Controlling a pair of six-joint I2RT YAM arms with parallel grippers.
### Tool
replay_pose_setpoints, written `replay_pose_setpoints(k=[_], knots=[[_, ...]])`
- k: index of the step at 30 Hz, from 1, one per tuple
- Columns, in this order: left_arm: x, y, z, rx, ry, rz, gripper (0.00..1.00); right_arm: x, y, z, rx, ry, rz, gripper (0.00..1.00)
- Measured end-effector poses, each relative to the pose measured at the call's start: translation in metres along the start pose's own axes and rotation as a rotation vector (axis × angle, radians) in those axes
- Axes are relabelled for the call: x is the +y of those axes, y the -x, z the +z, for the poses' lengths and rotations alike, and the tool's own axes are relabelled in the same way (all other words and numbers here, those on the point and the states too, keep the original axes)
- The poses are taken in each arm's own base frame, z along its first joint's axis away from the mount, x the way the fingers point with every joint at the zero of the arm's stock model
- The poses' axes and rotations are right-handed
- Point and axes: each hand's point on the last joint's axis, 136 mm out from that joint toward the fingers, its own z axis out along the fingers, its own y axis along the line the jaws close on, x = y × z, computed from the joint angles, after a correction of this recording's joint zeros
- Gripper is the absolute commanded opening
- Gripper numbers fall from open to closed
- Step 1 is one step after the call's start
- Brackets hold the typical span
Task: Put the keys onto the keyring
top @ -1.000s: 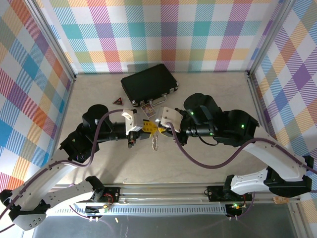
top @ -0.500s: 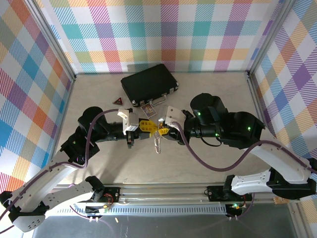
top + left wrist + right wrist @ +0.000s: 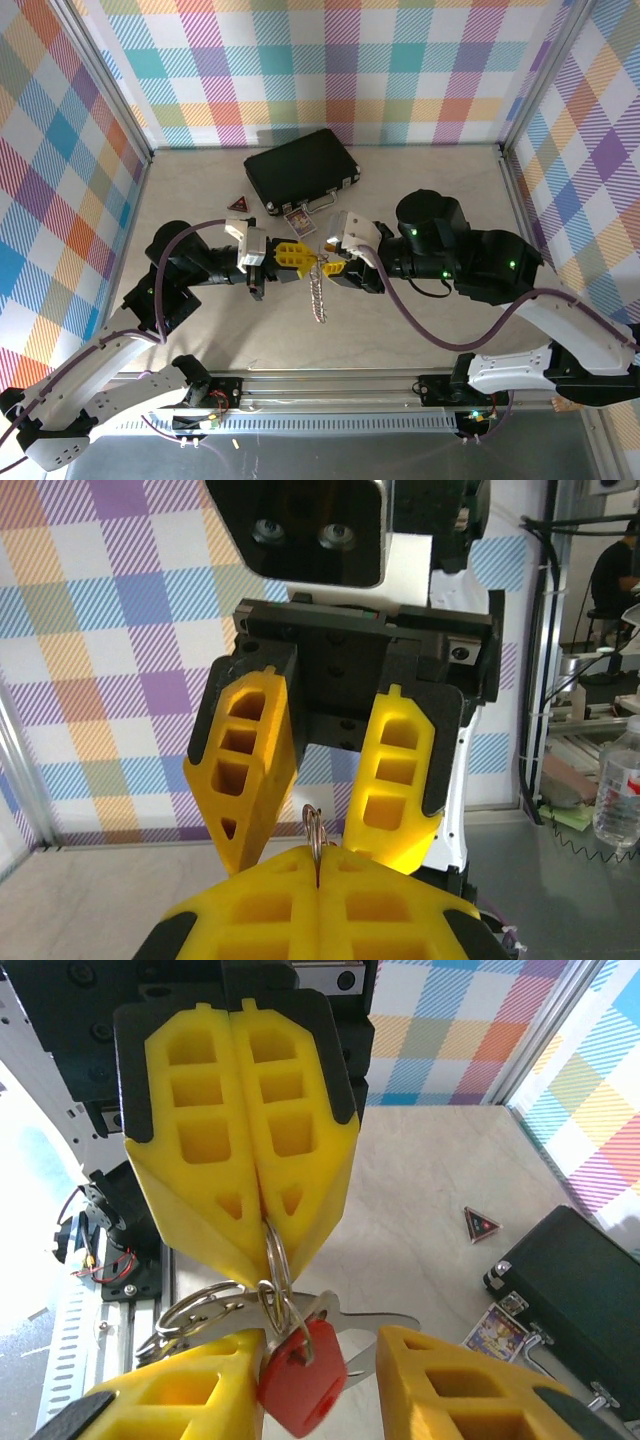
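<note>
My left gripper [image 3: 300, 258] is shut on a silver split ring [image 3: 275, 1248], which pokes up between its yellow fingertips [image 3: 300, 865]. The keys [image 3: 372, 1326], one silver key with a red tag [image 3: 305, 1375], hang from that ring by a small ring. The keyring [image 3: 192, 1305], a larger silver loop, hangs on the same ring, and its chain [image 3: 317, 296] dangles above the table. My right gripper [image 3: 315, 1345] faces the left one with its jaws apart around the key. The red tag rests against the right gripper's left finger [image 3: 190, 1395]. In the left wrist view the right gripper's fingers [image 3: 250, 755] stand spread.
A black case [image 3: 302, 168] lies at the back of the table. A dark red triangular badge [image 3: 239, 204] and a small picture card [image 3: 298, 221] lie in front of it. Plaid walls enclose the table, and a metal rail [image 3: 330, 385] runs along its near edge.
The right gripper's jaws have parted and no longer pinch the key. The left gripper stays shut on the ring. The chain now hangs free below the two grippers.
</note>
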Motion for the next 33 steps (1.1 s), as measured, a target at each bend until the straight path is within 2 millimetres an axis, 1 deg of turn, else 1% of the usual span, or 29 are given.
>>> replay_pose_setpoints(k=[5, 11, 12, 14, 18, 24, 28, 33], knots=[[-0.002, 0.004, 0.000, -0.017, -0.011, 0.001, 0.00, 0.006, 0.006, -0.006, -0.035, 0.029, -0.004, 0.33], [-0.002, 0.005, 0.000, -0.017, -0.012, -0.005, 0.00, 0.013, 0.012, -0.009, -0.064, 0.073, -0.007, 0.36], [-0.002, 0.005, 0.000, -0.017, -0.011, -0.006, 0.00, 0.014, 0.012, -0.009, -0.065, 0.076, -0.007, 0.35], [-0.002, 0.004, 0.000, -0.017, -0.012, -0.009, 0.00, 0.015, 0.013, -0.009, -0.070, 0.082, -0.005, 0.28], [-0.003, 0.004, 0.000, -0.016, -0.019, -0.012, 0.00, 0.015, 0.013, -0.009, -0.071, 0.083, -0.003, 0.19], [-0.004, 0.004, 0.000, -0.017, -0.027, -0.017, 0.00, 0.011, 0.012, -0.008, -0.063, 0.059, -0.005, 0.14], [-0.004, 0.005, 0.000, -0.017, -0.027, -0.017, 0.00, 0.010, 0.010, -0.007, -0.056, 0.053, -0.007, 0.14], [-0.005, 0.010, 0.000, -0.036, -0.028, -0.005, 0.00, 0.010, 0.004, -0.004, -0.038, 0.050, -0.004, 0.20]])
